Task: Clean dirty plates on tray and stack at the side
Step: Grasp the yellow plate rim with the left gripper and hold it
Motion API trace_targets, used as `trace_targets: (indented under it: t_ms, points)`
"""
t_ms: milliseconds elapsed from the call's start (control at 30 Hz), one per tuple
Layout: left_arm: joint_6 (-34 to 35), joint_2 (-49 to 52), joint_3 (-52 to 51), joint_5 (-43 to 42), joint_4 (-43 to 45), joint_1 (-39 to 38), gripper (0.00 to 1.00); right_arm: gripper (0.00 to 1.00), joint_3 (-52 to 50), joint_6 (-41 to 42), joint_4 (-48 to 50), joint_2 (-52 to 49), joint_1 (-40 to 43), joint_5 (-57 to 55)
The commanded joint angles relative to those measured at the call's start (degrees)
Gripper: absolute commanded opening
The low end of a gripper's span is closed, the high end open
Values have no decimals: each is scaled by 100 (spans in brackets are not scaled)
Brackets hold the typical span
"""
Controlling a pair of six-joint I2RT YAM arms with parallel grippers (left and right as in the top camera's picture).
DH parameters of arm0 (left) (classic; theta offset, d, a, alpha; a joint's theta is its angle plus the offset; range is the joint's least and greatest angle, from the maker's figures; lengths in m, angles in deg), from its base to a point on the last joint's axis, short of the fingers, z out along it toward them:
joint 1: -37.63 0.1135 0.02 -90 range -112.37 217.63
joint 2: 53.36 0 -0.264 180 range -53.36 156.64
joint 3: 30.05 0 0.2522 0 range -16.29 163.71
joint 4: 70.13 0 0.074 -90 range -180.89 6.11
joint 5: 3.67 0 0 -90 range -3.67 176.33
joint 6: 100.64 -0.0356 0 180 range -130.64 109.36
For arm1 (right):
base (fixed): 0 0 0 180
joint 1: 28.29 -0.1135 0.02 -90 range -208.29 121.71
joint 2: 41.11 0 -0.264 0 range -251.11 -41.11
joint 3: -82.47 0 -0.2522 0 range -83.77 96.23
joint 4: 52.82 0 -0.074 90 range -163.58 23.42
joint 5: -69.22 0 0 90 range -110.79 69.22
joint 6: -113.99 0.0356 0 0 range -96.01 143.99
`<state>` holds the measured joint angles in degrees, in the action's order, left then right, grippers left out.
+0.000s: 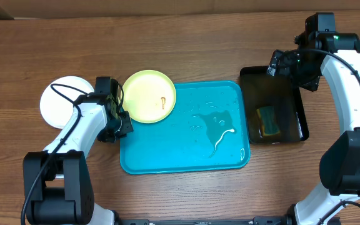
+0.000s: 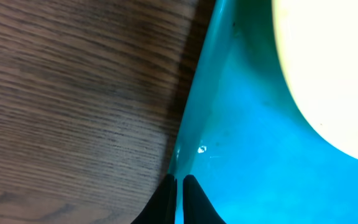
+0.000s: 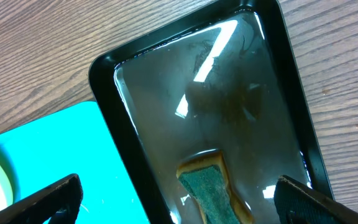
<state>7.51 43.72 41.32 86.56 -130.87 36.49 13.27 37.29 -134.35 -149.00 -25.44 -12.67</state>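
Note:
A pale yellow-green plate [image 1: 149,95] with a small brown smear lies on the far left corner of the turquoise tray [image 1: 167,156], overhanging its rim. A white plate [image 1: 64,103] rests on the table left of the tray, partly hidden by my left arm. My left gripper [image 1: 119,122] is at the tray's left edge. In the left wrist view it [image 2: 180,186] is shut on the tray's rim [image 2: 191,106], with the plate [image 2: 334,68] at the upper right. My right gripper [image 1: 292,65] hovers open over the black basin [image 1: 304,122], nothing between its fingers [image 3: 48,199].
A yellow-and-green sponge [image 1: 268,120] lies in shallow water in the black basin [image 3: 104,93], below my right gripper [image 3: 179,208]. Streaks of water [image 1: 217,128] sit on the right half of the tray. Bare wooden table surrounds the tray and basin.

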Motion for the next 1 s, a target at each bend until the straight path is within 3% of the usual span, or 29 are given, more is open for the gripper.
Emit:
trace_targets:
  t_ms: [0, 133, 400, 967]
  points:
    - [70, 4, -177, 26, 146, -50, 6, 100, 44, 24, 17, 52, -31, -13]
    - [61, 4, -450, 76, 520, -48, 4, 100, 44, 24, 17, 52, -31, -13]
    - [55, 4, -575, 1276, 704, -46, 4, 100, 44, 24, 17, 52, -31, -13]
    - [72, -4, -568, 452, 688, -39, 4, 100, 44, 26, 17, 52, -31, -13]
